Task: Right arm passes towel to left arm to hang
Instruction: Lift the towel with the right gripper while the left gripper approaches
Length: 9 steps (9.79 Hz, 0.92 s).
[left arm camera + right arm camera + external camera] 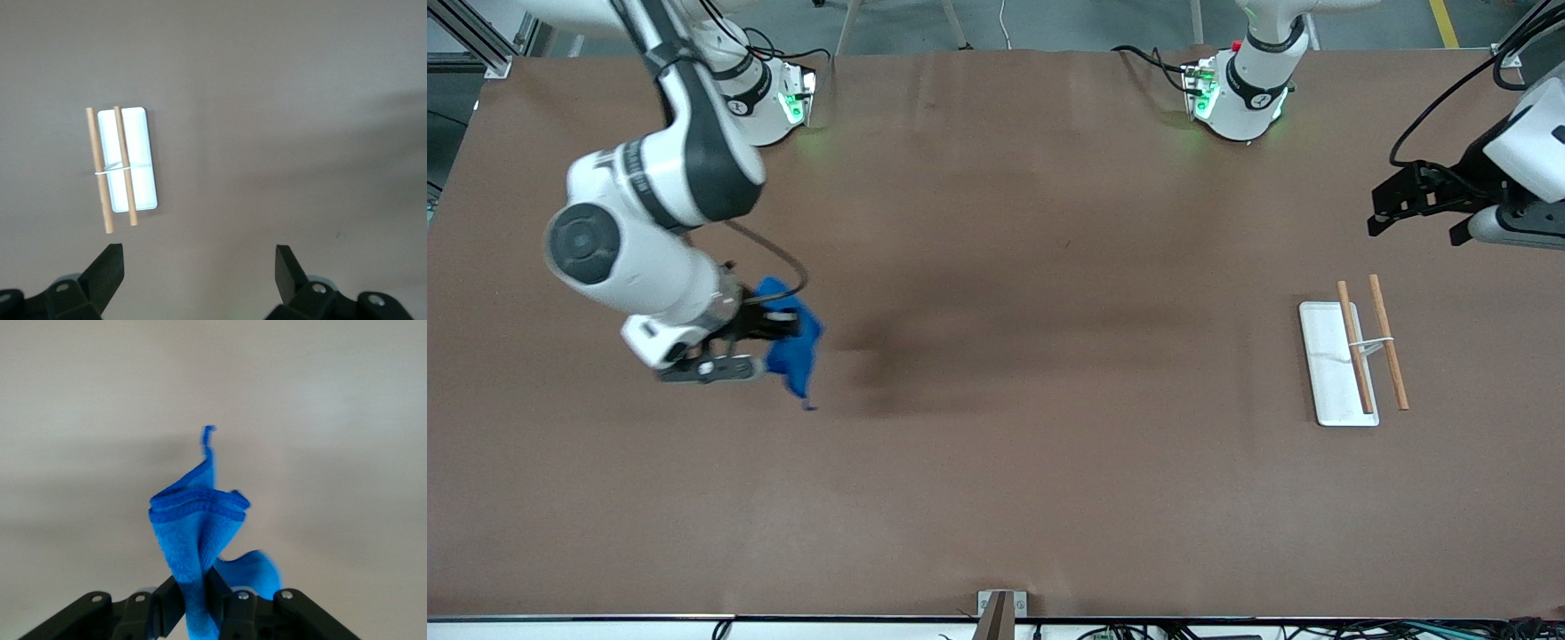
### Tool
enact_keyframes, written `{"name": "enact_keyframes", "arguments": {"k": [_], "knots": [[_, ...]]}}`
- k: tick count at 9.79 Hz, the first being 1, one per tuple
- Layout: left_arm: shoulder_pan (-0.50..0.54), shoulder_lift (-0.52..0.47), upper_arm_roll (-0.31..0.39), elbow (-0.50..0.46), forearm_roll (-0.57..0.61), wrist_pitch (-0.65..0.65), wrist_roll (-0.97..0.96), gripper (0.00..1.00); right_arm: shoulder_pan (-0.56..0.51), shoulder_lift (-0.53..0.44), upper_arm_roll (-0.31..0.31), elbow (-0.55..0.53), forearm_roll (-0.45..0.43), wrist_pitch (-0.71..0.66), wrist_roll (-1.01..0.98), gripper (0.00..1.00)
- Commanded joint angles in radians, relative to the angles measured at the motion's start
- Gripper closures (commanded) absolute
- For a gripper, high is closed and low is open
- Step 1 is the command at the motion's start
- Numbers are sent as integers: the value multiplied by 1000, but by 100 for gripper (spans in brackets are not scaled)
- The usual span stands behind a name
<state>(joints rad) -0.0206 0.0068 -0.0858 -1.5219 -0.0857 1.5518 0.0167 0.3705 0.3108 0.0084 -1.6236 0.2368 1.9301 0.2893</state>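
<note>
The right arm's black two-finger gripper is pinching the crumpled bright blue cloth towel, dangling it over the brown table at nine o'clock. The left arm's black gripper is hanging spread wide above the white rack tray with two wooden rods at three o'clock. No legible writing.

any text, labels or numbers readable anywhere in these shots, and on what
None can be read.
Right arm: small dark marks on the band near its base, too small to read.
Left arm: a similar mark on its black band, also unreadable.
Towel, white tray, wooden rods: no writing.
</note>
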Motion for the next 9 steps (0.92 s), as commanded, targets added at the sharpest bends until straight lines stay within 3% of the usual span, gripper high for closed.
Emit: {"name": "enact_keyframes", "arguments": {"k": [1, 3, 6, 7, 9], "knots": [[10, 13, -3, -26, -113, -16, 11, 0, 106, 24, -11, 48, 195, 108, 68, 99], [7, 6, -5, -67, -182, -30, 11, 0, 195, 60, -11, 54, 416, 231, 53, 99], [11, 10, -3, -153, -380, -30, 55, 0, 358, 123, -10, 115, 768, 458, -14, 99], [16, 12, -3, -200, -446, -30, 113, 0, 390, 142, -10, 135, 882, 487, -72, 99], [28, 44, -2, -283, -563, -30, 285, 0, 433, 146, -10, 162, 1193, 512, -180, 99]]}}
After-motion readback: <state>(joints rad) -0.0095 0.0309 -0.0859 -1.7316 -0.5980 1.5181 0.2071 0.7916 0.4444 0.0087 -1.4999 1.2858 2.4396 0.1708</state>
